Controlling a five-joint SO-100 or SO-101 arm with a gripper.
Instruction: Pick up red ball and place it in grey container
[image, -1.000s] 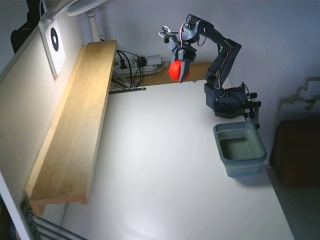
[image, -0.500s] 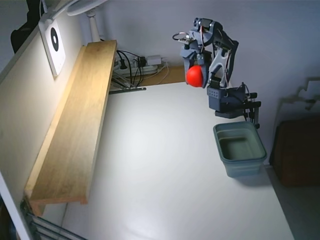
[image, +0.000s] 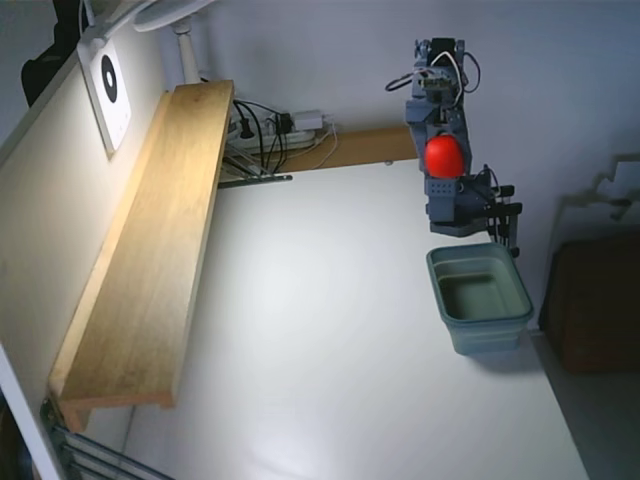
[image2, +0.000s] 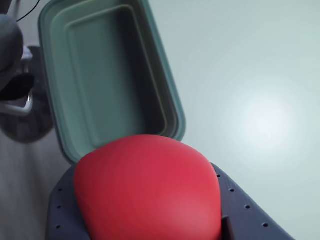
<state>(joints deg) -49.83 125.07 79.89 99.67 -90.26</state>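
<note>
The red ball (image: 443, 155) hangs high in the air, held in my gripper (image: 443, 160), which is shut on it above the arm's own base. In the wrist view the red ball (image2: 150, 190) fills the bottom of the picture, resting against a dark grey finger (image2: 245, 210). The grey container (image: 480, 298) stands empty on the white table at the right, in front of the base and below the ball. Seen from the wrist, the grey container (image2: 55, 100) lies at the upper left, its inside bare.
A long wooden shelf (image: 150, 240) runs along the left wall. Cables and a power strip (image: 285, 128) lie at the back. The arm's base (image: 460, 205) is clamped just behind the tub. The table's right edge (image: 545, 390) runs close past the tub.
The arm has swung to the right with the ball, from over the table's back middle to above its base, nearer the tub. The grip on the ball is unchanged.
</note>
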